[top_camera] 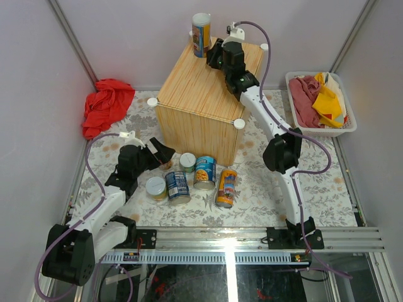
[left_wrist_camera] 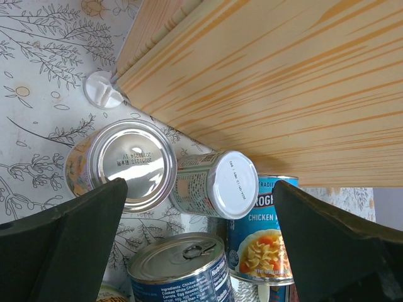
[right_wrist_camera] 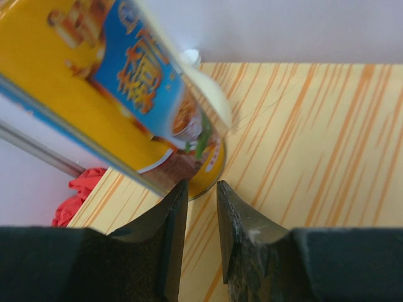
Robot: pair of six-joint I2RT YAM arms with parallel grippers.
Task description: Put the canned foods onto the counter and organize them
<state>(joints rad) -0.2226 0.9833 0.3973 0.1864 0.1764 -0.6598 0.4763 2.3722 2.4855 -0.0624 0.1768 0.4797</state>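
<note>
Loose cans point(top_camera: 178, 187) at lower centre lie just ahead of the wide-apart left jaws; right jaws, barely parted, hold nothing at top.

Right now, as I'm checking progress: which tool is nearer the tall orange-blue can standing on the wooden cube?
Right. The right tool is over the cube, tips at the base of that can; the left tool hangs wide open over the cans on the mat.
</note>
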